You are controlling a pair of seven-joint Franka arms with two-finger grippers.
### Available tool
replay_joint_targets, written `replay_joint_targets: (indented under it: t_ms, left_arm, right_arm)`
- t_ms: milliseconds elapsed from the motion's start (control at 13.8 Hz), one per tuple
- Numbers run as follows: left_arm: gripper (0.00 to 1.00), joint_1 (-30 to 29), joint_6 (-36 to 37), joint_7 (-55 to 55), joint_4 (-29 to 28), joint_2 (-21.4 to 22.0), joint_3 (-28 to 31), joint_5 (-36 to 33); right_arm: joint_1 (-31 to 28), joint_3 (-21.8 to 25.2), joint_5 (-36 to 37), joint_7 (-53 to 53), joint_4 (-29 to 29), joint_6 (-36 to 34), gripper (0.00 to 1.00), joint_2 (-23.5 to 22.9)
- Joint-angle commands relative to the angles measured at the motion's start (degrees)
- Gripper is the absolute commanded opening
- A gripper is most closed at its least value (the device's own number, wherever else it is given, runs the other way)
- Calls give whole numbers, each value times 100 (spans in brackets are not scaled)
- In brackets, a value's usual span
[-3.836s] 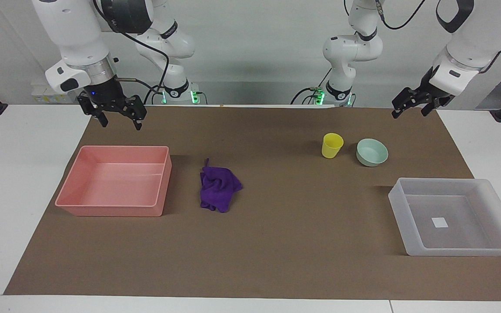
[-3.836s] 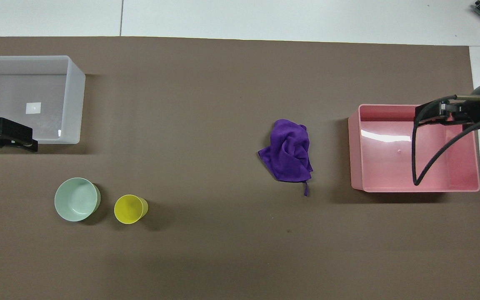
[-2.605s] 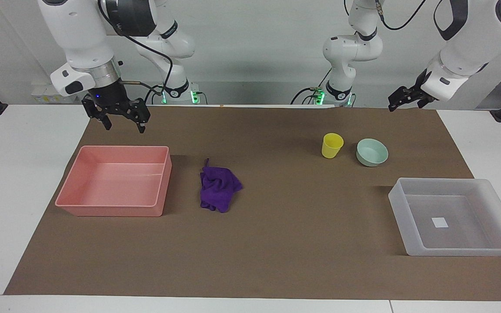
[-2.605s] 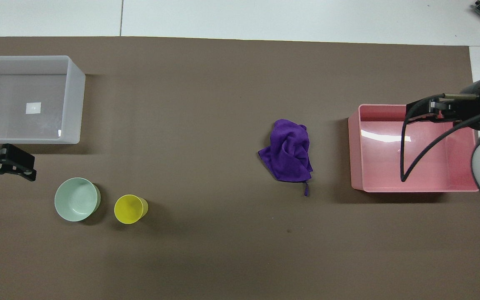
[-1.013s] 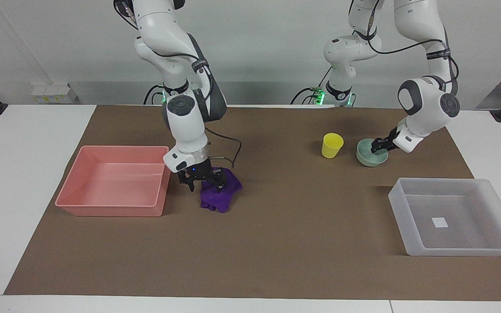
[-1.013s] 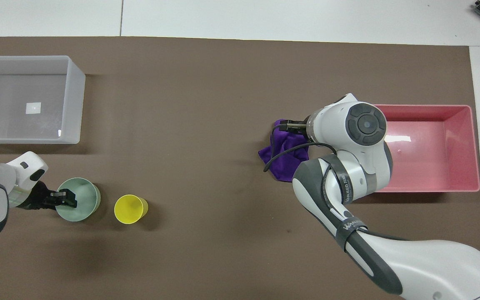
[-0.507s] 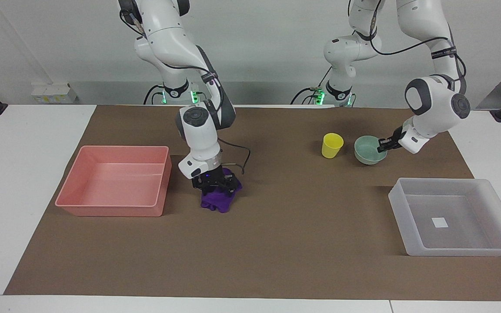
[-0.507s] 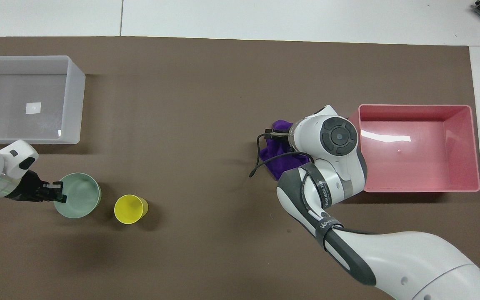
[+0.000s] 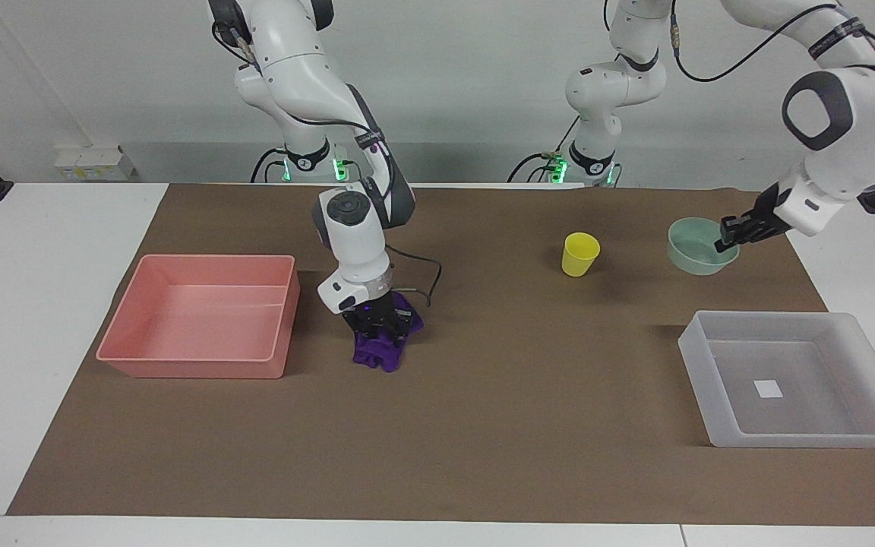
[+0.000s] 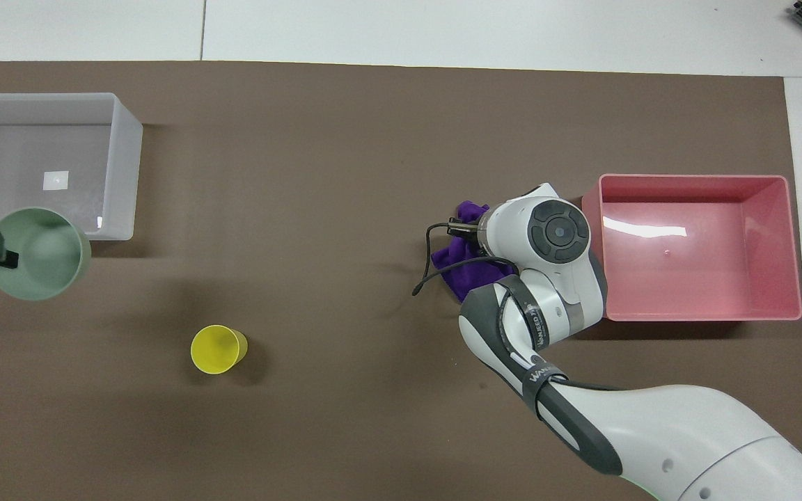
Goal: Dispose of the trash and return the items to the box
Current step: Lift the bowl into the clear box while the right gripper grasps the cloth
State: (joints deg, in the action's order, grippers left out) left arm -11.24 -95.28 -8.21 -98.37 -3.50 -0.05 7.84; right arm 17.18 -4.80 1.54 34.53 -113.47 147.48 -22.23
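Left gripper [image 9: 728,237] clamped on mint-green bowl [image 9: 697,247] rim, bowl lifted. Right gripper [image 9: 377,328] down on purple cloth [image 9: 384,351], closure unclear.

Both arms [image 9: 297,68] are glossy white with dark grey joint caps. Black cables [image 9: 418,277] trail along them. Green lights [image 9: 340,163] glow at the bases.

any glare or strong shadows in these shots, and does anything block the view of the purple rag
Overhead view: a white glare streak lies on the floor of the pink tray, and the right arm's wrist covers most of the purple rag. Facing view: the rag shows below the right gripper, the raised mint-green bowl in the left gripper throws a soft shadow, and the translucent box a darker one.
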Motion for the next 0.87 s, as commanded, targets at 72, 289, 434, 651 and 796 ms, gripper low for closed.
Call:
replay_joint_targets:
  t_ms: [72, 289, 434, 651, 796]
  left_arm:
    - [0, -361, -356, -85, 1897, -1616, -22, -37]
    - [0, -501, -1526, -129, 1945, -2276, -31, -37]
    - [0, -615, -1888, -120, 1892, -2724, -31, -37]
    - [0, -730, -2020, -129, 1848, -3078, -31, -37]
    - [0, -713, -2048, -120, 1761, -3131, -31, -37]
  right_arm:
    - [-13, -3, 22, 212, -122, -52, 0, 131]
    - [-57, 23, 31, 431, -44, -639, 0, 429]
    - [-205, 50, 31, 388, -35, -1088, 0, 745]
    - [-407, 58, 31, 388, -35, -1589, 0, 1149]
    - [-583, 50, 31, 396, -43, -2168, 0, 1676]
